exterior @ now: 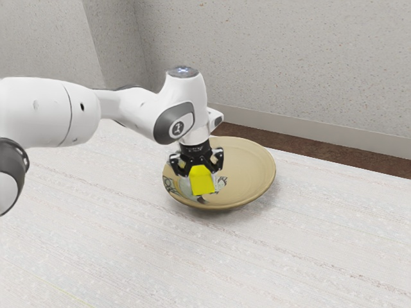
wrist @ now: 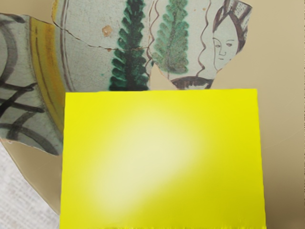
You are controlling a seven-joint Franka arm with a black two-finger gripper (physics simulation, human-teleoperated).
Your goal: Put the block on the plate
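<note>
The gripper (exterior: 202, 181) points down over the plate (exterior: 249, 170), with the yellow block (exterior: 203, 187) directly below the hand. Whether the jaws are clenched on the block or released from it, I cannot tell. In the exterior view the block appears within the plate's outline, nearer the rim at the exterior view's left than the opposite rim, and toward the rim closest to that camera. I cannot tell whether its underside touches the plate or is held above it.

The plate is round, tan and shallow, with a raised rim. It lies near the far edge of the pale, streaked tabletop (exterior: 289, 250), and its far rim overlaps that edge in the exterior view. The white arm (exterior: 138, 109) reaches in from the exterior view's left and bends down to the black gripper.

In the wrist view the block shows a broad, flat yellow face with a whitish sheen across it. Next to it, the plate carries a painted pattern: two leafy green stems (wrist: 128, 43), thin wavy lines, a small drawn face (wrist: 226, 49), a curved yellow band (wrist: 47, 71) and dark looping strokes on a pale ground. Past the rim there is a bit of the tabletop.

Behind the tabletop are a brown floor (exterior: 308, 144), a pale baseboard (exterior: 295, 129) and a speckled wall (exterior: 276, 58).
</note>
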